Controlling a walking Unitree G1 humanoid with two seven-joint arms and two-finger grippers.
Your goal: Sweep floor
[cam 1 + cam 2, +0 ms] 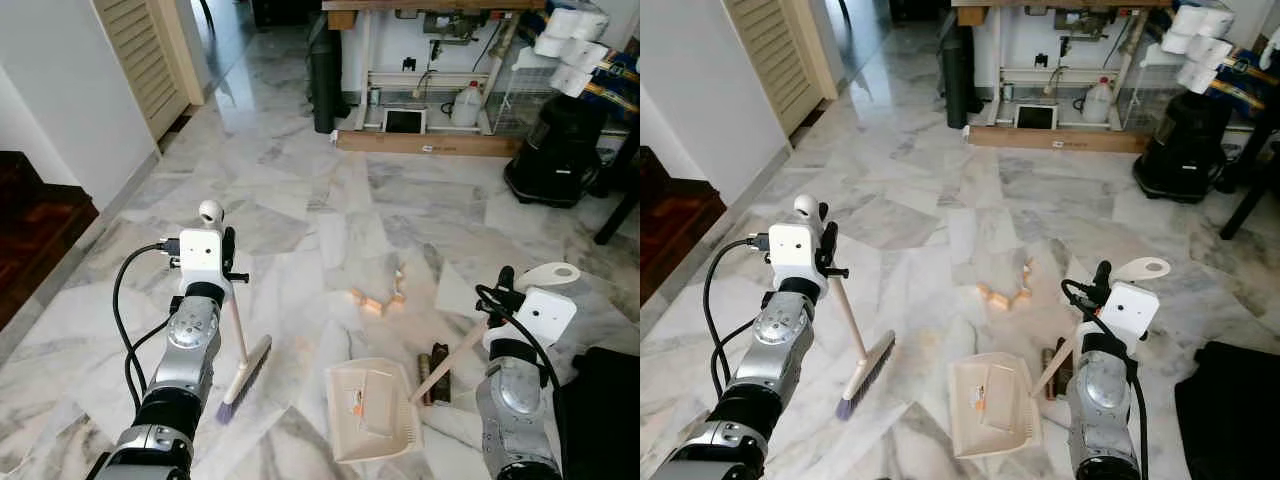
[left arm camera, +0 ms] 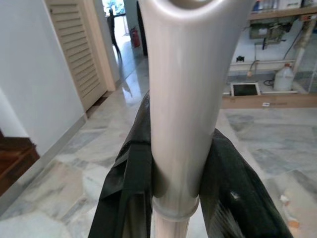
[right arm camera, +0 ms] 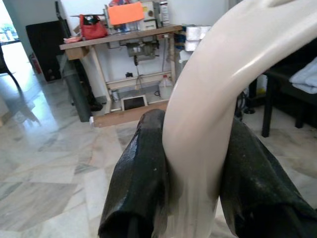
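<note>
Left hand [image 1: 228, 262] clamps the broom [image 1: 243, 373] handle, fingers [image 2: 130, 188] pressed to both sides; bristles rest on the marble floor [image 1: 300, 200] at 7 o'clock from the scraps. Right hand [image 1: 503, 292] closes on the dustpan [image 1: 371, 408] handle; the pan lies flat at 6 o'clock from the wood scraps [image 1: 377, 299]. An orange sticker on the pan is unreadable. A dark object [image 1: 438, 368] beside the pan is hard to identify. At 12 o'clock, a plank [image 1: 428, 144] lies under a cluttered tabletop [image 3: 119, 37], with a white jug [image 1: 466, 105]. A black appliance [image 1: 556, 150] stands at 2 o'clock, paper rolls [image 1: 570, 40] above it partly cut off.
</note>
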